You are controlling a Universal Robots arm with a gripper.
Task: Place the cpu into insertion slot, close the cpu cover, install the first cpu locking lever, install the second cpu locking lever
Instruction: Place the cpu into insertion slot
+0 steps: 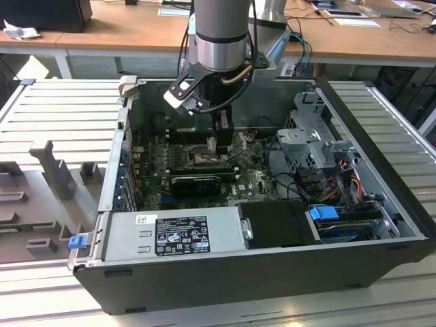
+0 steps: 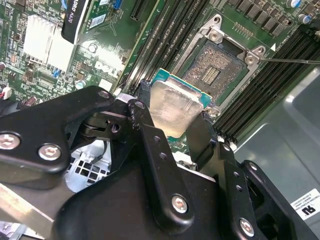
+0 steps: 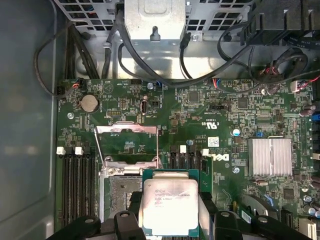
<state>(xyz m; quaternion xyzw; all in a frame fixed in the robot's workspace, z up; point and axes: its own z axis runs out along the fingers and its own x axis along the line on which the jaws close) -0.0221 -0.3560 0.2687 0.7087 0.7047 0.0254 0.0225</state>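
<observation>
While the gripper (image 2: 172, 120) is closed on the cpu (image 2: 175, 102) by its edges, it hangs just above the slot (image 2: 212, 70), offset to one side, not seated. The cover (image 3: 127, 145) stands open at the slot's edge. I'd centre it, keep it level, lower straight, no sideways drag.

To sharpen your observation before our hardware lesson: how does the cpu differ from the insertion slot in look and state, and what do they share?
The cpu has a smooth silver-grey top with a green edge; the insertion slot is a dark frame around a dull pin field. The cpu is clamped in the gripper above the board; the insertion slot sits fixed on the board, empty. Both are square and close in size.
</observation>
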